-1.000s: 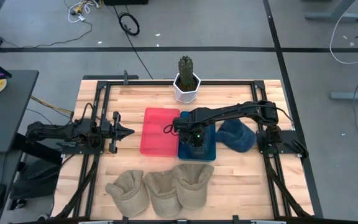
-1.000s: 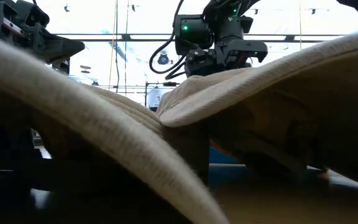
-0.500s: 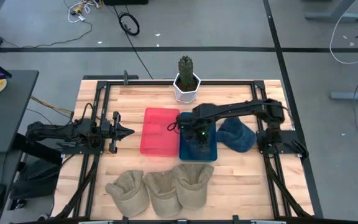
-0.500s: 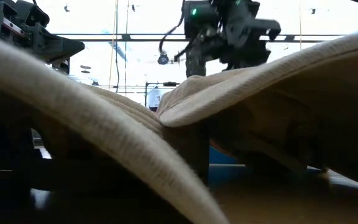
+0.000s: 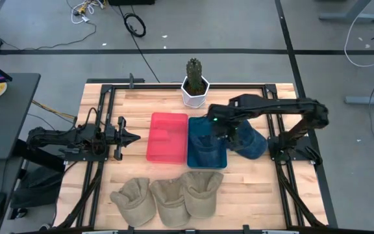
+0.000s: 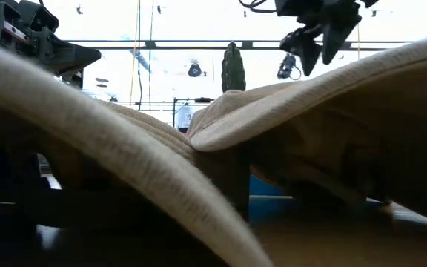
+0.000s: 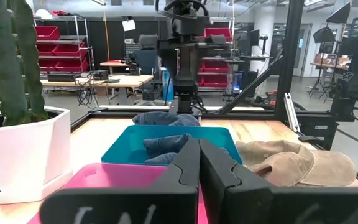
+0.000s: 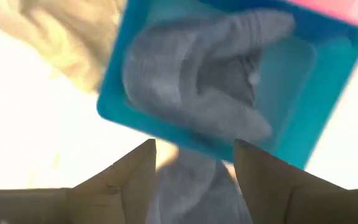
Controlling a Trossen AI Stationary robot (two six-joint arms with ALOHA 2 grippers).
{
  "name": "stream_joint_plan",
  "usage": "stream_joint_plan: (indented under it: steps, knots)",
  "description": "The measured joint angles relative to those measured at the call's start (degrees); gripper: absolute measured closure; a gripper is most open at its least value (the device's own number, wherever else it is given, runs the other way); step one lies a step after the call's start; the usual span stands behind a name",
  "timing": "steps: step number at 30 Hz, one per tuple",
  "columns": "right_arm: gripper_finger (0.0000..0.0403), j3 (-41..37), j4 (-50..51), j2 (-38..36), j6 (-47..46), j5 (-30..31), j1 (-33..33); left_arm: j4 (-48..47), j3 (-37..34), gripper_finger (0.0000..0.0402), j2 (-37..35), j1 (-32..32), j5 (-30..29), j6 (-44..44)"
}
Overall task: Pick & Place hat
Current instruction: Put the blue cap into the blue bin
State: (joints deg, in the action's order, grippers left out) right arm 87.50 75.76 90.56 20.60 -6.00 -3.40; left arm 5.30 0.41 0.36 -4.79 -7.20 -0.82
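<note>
A blue hat point(image 5: 204, 147) lies crumpled in the teal bin point(image 5: 191, 161), seen from above in the right wrist view as blue hat point(image 8: 197, 81) in teal bin point(image 8: 328, 93). A second blue hat point(image 5: 250, 143) rests on the table just right of the bin. Three beige hats point(image 5: 171, 198) lie in a row by the near edge. My right gripper point(image 5: 221, 130) hangs open above the bin's right side, high over the table point(image 6: 319, 41), touching nothing. My left gripper point(image 5: 135, 138) is shut, left of the red bin point(image 5: 167, 136).
A potted cactus point(image 5: 195, 81) stands at the far edge behind the bins. The red bin sits flush against the teal bin's left side. The beige hats' brims point(image 6: 310, 104) fill the low view's foreground. Bare wood shows near right of the teal bin.
My right gripper has risen from low over the teal bin and drawn back toward the table's right. The blue hat stays lying in the bin.
</note>
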Motion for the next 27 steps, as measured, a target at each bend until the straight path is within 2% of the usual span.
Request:
stream_joint_plan:
  steps: [4,13,19,27]
  knots:
    - [0.0188,-3.83,2.84,-4.19,0.03,5.6,-1.08,0.0,0.01,0.0399,0.0,0.0,0.0,0.0]
    - [0.0188,-20.87,3.31,-12.51,4.1,6.57,-3.43,0.0,0.0,0.0399,0.0,0.01,0.0,0.02]
    - [0.0188,-32.17,-2.77,-15.49,4.61,6.58,-4.09,0.0,0.01,0.0399,0.0,-0.01,0.0,0.01]
    - [0.0188,-44.24,-12.46,-15.58,5.35,5.9,-4.09,0.0,0.0,0.0399,0.0,0.0,0.0,0.0]
